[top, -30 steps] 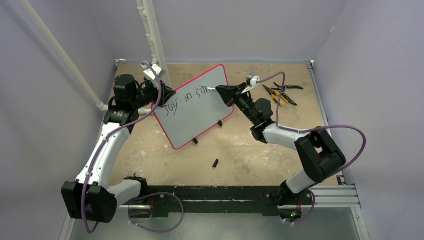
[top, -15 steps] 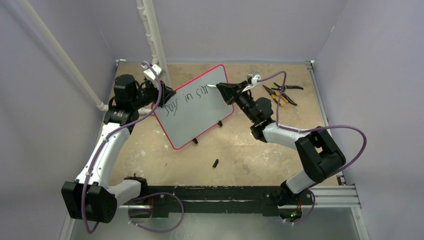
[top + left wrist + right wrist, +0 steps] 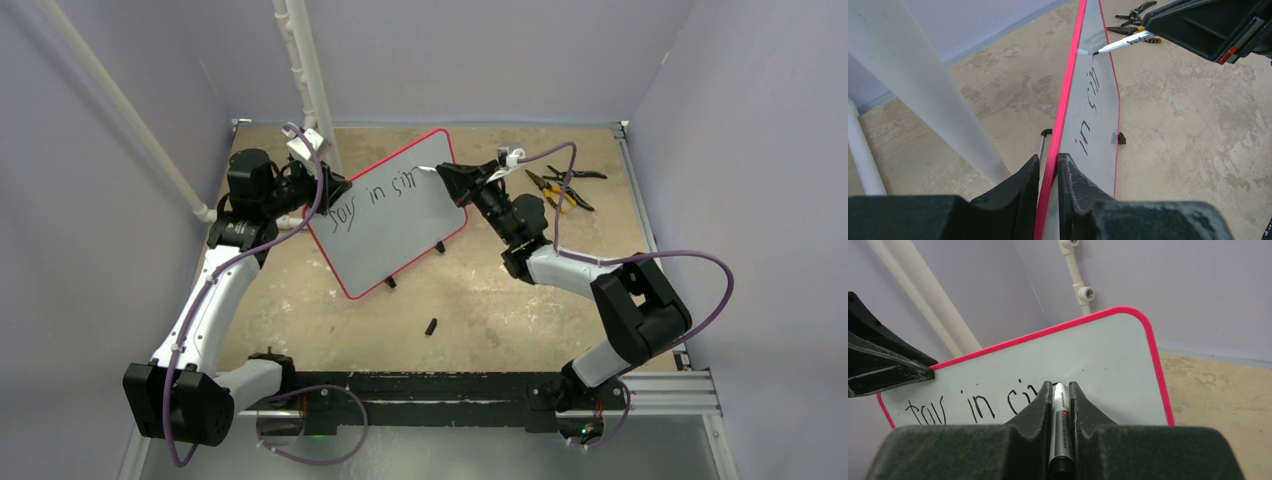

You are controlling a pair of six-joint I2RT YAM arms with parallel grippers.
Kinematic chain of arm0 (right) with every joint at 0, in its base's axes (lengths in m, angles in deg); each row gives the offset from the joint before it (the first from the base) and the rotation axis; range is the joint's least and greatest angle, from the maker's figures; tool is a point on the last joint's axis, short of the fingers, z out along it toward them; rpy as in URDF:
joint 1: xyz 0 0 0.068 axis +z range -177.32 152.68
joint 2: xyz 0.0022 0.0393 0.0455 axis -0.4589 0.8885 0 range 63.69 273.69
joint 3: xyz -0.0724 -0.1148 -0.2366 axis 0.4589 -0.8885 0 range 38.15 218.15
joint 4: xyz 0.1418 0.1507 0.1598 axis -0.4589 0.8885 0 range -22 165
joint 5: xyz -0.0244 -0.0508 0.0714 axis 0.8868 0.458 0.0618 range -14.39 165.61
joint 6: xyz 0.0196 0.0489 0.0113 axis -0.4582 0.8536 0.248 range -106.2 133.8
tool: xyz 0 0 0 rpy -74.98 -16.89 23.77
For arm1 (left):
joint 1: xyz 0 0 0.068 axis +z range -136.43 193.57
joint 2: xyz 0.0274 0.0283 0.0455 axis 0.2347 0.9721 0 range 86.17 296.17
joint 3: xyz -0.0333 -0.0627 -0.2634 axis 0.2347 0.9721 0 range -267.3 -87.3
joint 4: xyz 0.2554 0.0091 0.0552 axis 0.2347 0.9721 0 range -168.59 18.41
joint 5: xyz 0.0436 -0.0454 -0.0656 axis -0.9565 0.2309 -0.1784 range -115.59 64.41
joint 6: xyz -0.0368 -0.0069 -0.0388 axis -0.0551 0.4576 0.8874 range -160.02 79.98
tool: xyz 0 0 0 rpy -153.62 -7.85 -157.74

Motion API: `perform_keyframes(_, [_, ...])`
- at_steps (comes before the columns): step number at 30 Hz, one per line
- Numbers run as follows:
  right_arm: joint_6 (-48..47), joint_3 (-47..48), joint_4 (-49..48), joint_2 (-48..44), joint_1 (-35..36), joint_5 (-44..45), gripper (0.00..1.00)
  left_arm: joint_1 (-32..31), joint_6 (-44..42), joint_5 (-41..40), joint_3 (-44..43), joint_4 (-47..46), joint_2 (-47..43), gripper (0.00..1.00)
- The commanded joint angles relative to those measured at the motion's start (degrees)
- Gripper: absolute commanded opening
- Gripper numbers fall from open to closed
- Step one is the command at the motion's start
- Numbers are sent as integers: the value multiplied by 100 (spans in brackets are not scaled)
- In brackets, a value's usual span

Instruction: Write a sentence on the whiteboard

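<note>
The whiteboard [image 3: 395, 235] stands tilted on the table, with a pink-red rim and two small black feet. My left gripper [image 3: 335, 188] is shut on its left edge; in the left wrist view the fingers [image 3: 1048, 157] pinch the red rim. My right gripper [image 3: 1060, 385] is shut on a white and grey marker [image 3: 1059, 415]. The marker tip [image 3: 1095, 51] touches the board face near its top right part. The sentence [image 3: 973, 407] reads roughly "Joy in si" in black, and its latest letters are partly hidden behind my right fingers.
Pliers [image 3: 560, 185] lie at the back right of the table. A small black cap [image 3: 431, 326] lies in front of the board. White pipes [image 3: 305, 70] rise behind the board and by the left arm. Purple walls close in the table.
My right gripper has shifted slightly up toward the board's top edge with the marker on the surface. The left gripper and the board have not moved.
</note>
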Motion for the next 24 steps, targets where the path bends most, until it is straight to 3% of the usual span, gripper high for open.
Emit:
perform_keyframes(1, [-96,143,9,-49,-38,136,0,44,17,59,39,-110,-68,17])
perform_keyframes(24, [-80,-420,22,-223,-40,92,0,48,56,59,30,-141,-66,17])
